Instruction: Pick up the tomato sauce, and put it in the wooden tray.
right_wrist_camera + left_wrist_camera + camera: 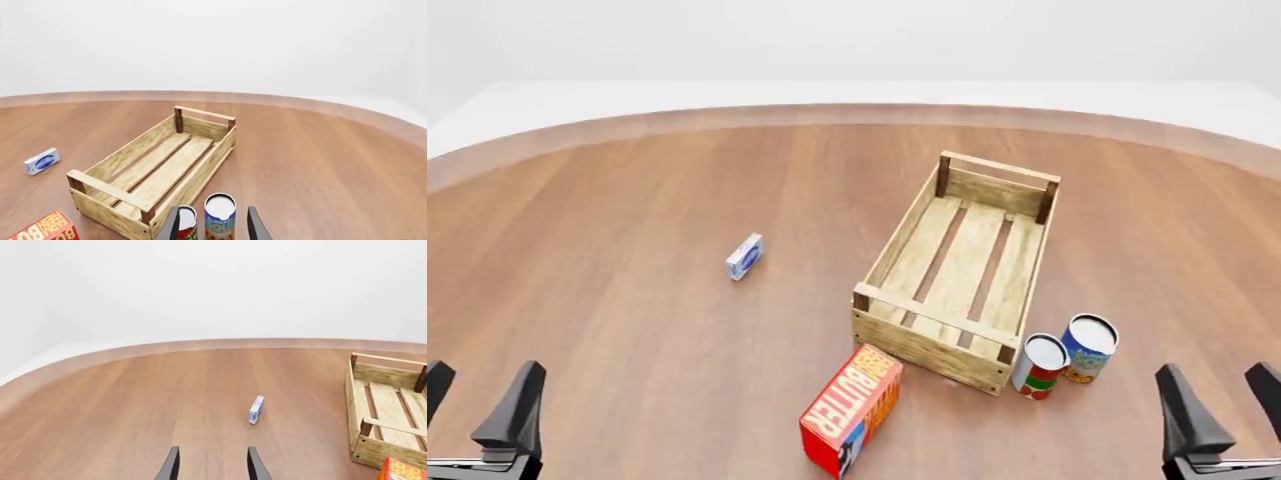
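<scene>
Brown wood table [641, 330] under a plain white backdrop. From the front, the tray [961, 270] lies right of centre. The sauce can [1040, 366] stands upright just beside the tray's near right corner, a blue can [1088, 348] touching or nearly touching it. A butter box [851, 409] leans near the tray's near left corner; a small blue-white box [745, 257] sits well left of the tray. Both grippers, left [478, 405] and right [1222, 405], hang with fingers apart.

Left wrist: spread fingers, the small box ahead, the tray at the right edge.

Right wrist: parted fingers frame both cans before the tray.
</scene>
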### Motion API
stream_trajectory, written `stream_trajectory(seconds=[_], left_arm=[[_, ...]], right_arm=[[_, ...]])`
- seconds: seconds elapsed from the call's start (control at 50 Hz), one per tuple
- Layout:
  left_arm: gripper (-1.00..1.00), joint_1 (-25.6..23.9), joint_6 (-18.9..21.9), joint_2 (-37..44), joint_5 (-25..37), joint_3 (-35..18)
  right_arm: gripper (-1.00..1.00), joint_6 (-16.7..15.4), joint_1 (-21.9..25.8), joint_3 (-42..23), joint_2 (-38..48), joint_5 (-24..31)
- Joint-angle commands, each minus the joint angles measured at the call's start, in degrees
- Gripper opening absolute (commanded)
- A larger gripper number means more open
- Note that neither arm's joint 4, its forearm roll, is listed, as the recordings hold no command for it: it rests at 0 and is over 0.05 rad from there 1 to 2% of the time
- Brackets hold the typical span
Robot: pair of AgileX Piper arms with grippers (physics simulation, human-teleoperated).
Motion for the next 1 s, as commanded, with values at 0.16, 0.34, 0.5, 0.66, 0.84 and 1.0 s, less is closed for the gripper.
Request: stream_trajectory(seconds=[0.16,0.34,0.5,0.66,0.84,1.0], left_arm=[[1.0,0.0,0.0,0.0,0.0,0.0],[1.0,0.0,0.0,0.0,0.0,0.0],[1.0,0.0,0.0,0.0,0.0,0.0],[1.0,0.0,0.0,0.0,0.0,0.0],[1.0,0.0,0.0,0.0,0.0,0.0],[1.0,0.0,0.0,0.0,0.0,0.0]], right_arm=[[1.0,-0.09,1.71,-0.09,1.35,1.73],[1.0,-0.11,2.71,0.29,5.57,-0.96],[1.0,0.28,3.35,0.55,7.39,-1.8],[1.0,0.5,4.32,0.58,10.53,-3.64],[1.0,0.15,5.12,0.56,15.65,-7.61],[1.0,0.24,5.55,0.55,20.0,-11.3]])
